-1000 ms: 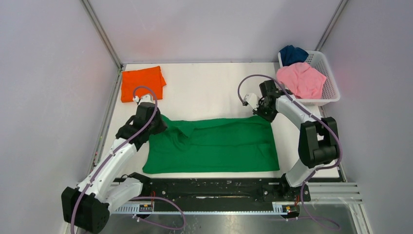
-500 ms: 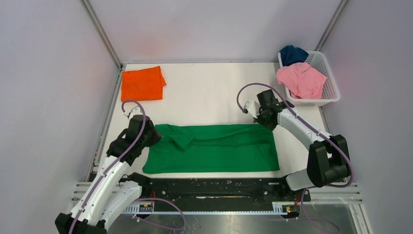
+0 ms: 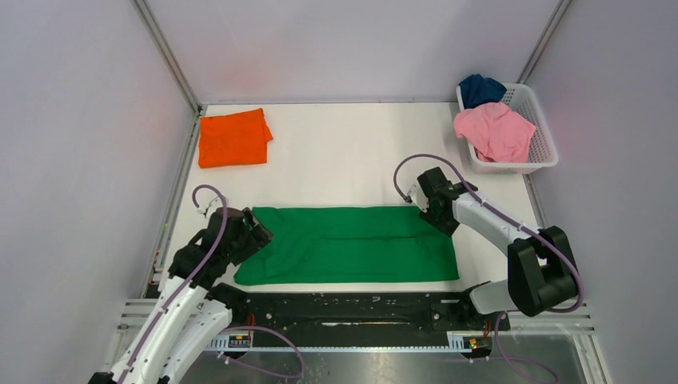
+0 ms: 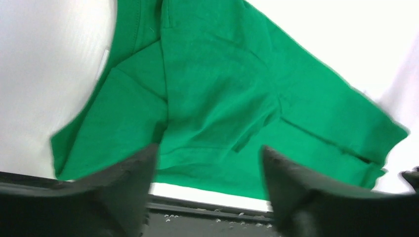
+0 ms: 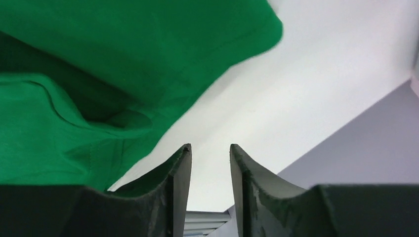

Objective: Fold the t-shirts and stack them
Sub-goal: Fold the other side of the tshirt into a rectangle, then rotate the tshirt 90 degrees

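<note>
Top external: green t-shirt (image 3: pixel 352 244) a flat folded band, left gripper (image 4: pixel 207 150) spread, right gripper (image 5: pixel 210 148) narrowly parted.

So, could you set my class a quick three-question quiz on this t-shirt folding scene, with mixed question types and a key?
1. Where does the folded orange t-shirt lie?
A) in the basket
B) at the far left corner of the table
C) on top of the green t-shirt
2. True or false: the left claw is shut on the green t-shirt.
3. How many t-shirts sit in the basket, and in which colours?

Key
1. B.
2. False: its fingers stand wide apart with nothing between them.
3. Two: the pink t-shirt and the navy t-shirt.
</note>
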Action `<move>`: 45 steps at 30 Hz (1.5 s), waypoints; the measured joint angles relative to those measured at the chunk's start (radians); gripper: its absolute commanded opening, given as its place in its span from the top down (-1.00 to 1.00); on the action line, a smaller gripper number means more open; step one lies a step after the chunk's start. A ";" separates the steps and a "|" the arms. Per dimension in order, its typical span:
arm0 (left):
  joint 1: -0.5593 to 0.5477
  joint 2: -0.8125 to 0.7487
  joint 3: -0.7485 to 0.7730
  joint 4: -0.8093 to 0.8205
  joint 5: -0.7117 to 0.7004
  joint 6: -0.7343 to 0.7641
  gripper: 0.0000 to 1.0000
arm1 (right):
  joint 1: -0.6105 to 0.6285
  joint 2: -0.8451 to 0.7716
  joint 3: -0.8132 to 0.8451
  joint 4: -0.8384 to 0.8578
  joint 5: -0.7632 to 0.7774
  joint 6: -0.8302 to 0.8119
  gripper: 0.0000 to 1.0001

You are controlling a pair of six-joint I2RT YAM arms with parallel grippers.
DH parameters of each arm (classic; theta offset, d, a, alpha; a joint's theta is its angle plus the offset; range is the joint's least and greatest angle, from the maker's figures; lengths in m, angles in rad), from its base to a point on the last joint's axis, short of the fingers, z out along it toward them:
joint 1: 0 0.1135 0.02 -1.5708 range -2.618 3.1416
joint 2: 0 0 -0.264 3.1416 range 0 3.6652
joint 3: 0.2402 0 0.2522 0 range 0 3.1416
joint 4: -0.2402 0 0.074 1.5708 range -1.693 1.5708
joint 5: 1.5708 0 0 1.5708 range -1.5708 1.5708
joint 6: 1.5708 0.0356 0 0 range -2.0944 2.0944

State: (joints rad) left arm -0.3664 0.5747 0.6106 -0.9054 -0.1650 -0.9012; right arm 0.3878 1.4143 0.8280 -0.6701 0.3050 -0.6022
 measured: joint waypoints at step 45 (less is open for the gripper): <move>0.050 1.616 0.954 0.761 0.415 -0.146 -0.98 | 0.000 -0.004 -0.177 0.560 -0.420 1.187 -0.99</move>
State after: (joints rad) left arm -0.3161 2.1906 1.5650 -0.1444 0.2501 -1.0477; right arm 0.3882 1.4105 0.6506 -0.1104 -0.1154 0.5846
